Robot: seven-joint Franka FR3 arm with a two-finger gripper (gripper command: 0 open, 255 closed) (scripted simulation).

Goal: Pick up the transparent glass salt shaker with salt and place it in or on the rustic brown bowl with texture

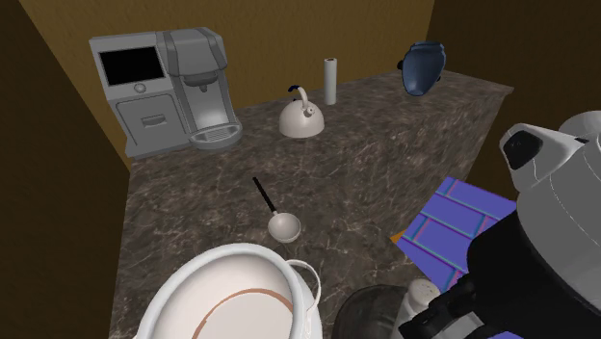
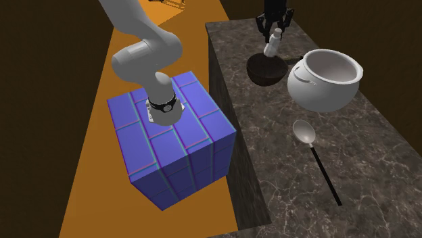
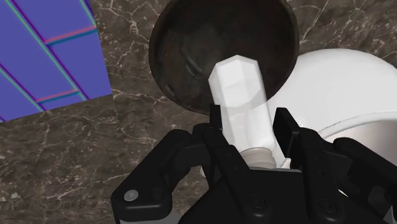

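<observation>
A clear salt shaker (image 3: 240, 102) with a pale cap sits clasped between the two black fingers of my gripper (image 3: 249, 121), which is shut on it. It hangs tilted just over the dark brown textured bowl (image 3: 184, 57). In the second exterior view the shaker (image 2: 272, 44) hangs under the gripper (image 2: 274, 26), above the bowl (image 2: 265, 72) near the counter's far end. In the shoulder view the shaker (image 1: 422, 293) pokes out beside the bowl (image 1: 371, 310) at the bottom edge.
A large white pot (image 2: 324, 80) stands right beside the bowl. A metal ladle (image 1: 282, 224) lies mid-counter. Against the back wall stand a coffee machine (image 1: 169, 89), kettle (image 1: 301, 117), white cylinder (image 1: 330, 81) and blue object (image 1: 422, 65). The blue stand (image 2: 172, 138) adjoins the counter.
</observation>
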